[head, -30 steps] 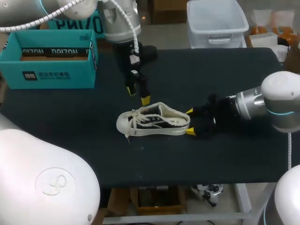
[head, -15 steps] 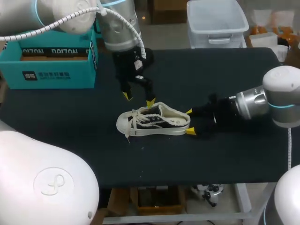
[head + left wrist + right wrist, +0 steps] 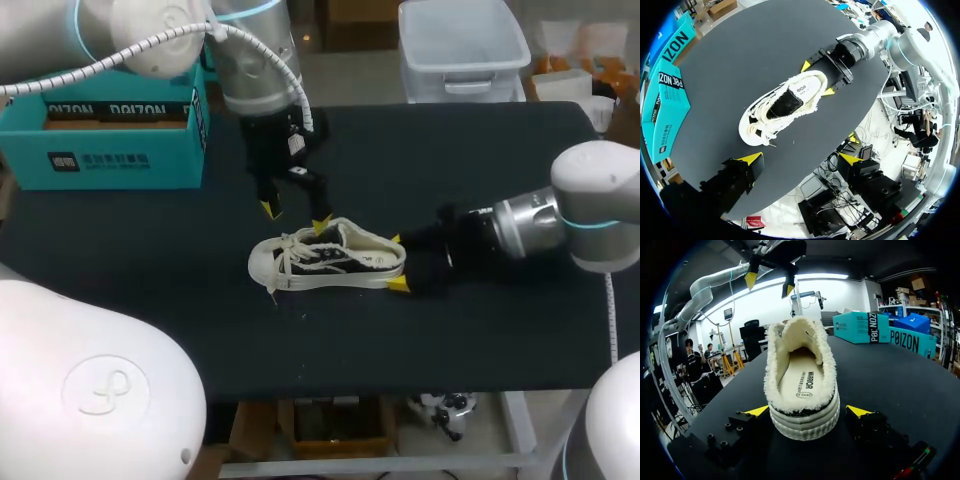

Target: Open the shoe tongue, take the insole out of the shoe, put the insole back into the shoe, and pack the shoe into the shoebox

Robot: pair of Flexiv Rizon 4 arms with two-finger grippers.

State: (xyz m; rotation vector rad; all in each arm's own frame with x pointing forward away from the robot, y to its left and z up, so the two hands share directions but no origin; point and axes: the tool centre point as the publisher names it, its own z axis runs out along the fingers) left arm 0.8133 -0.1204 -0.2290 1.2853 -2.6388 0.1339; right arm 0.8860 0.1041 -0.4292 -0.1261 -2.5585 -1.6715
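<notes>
White-soled shoe (image 3: pixel 330 262) sits mid-table, and both of my grippers are spread wide around it.
Compared with a second ago, my left gripper (image 3: pixel 293 214) has kept its fingers parted and now hangs just above the laces and tongue. My right gripper (image 3: pixel 398 261) has slid in, so its yellow tips flank the heel on either side, with a sliver of gap on one side. The insole (image 3: pixel 802 382) lies inside the shoe, which hasn't shifted. The teal shoebox (image 3: pixel 110 150) stands well apart at the far left.

Soft, even overhead light; faint shadows
</notes>
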